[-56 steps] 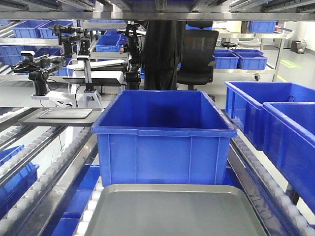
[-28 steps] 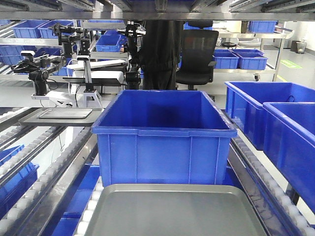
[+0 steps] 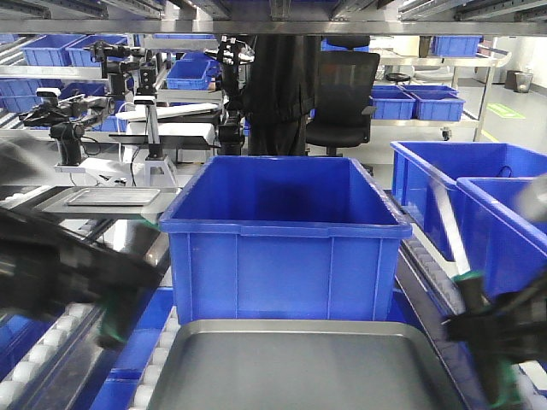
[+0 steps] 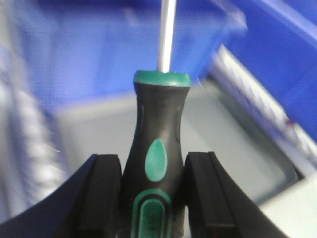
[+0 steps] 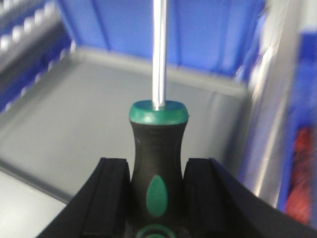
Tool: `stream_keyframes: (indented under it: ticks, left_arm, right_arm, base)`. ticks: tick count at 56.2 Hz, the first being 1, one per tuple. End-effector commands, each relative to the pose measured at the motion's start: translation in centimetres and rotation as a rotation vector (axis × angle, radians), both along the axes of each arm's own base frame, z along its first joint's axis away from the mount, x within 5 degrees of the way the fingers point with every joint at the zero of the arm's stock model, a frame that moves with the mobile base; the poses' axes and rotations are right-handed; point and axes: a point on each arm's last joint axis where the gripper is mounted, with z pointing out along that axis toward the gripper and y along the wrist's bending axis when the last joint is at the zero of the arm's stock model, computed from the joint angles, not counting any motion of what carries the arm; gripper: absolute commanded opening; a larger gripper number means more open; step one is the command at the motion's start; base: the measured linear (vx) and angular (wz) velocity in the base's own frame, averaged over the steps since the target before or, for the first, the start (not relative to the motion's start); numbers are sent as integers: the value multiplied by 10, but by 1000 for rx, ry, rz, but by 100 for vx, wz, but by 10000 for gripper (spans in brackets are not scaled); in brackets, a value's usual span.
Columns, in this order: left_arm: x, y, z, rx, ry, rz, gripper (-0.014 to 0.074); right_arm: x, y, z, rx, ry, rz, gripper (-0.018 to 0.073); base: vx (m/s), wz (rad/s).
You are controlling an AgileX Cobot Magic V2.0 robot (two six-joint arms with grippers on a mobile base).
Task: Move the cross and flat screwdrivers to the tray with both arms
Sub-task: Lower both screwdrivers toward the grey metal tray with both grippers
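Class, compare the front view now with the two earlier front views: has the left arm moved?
Yes. The left arm, absent from the earlier front views, has swung into view left of the fixed blue bin, carrying a screwdriver toward the tray.

The grey metal tray (image 3: 299, 367) lies bare across its floor, open from above between the two arms. Straight beyond it a deep blue bin (image 3: 285, 239) stands against its far rim, walling off that side. The left gripper (image 4: 153, 198), clamped on a screwdriver (image 4: 156, 153), has roller rails (image 3: 51, 359) outside it. The right gripper (image 5: 157, 198), gripping its own screwdriver (image 5: 157, 158), has a rail and more blue bins (image 3: 504, 239) close on its outer side.
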Motion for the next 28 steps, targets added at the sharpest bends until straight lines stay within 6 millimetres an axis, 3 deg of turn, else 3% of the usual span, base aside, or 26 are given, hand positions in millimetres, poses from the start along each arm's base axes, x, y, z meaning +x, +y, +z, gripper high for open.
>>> stream_keyframes:
  ticks: [1,14,28]
  left_arm:
    - [13,-20,-1,-80,8,9,3]
    - [41,-61,-55,-57,167,0,3]
    - [58,-75,-83,-72,219,38,3]
  right_arm:
    - [20,9,0,52,-28,-19,-8]
    - [64,27,-45,100,132,-44,-8]
    - [89,35,-81,122,248,-63,-8]
  base:
    - [0,0]
    - [0,0]
    - [0,0]
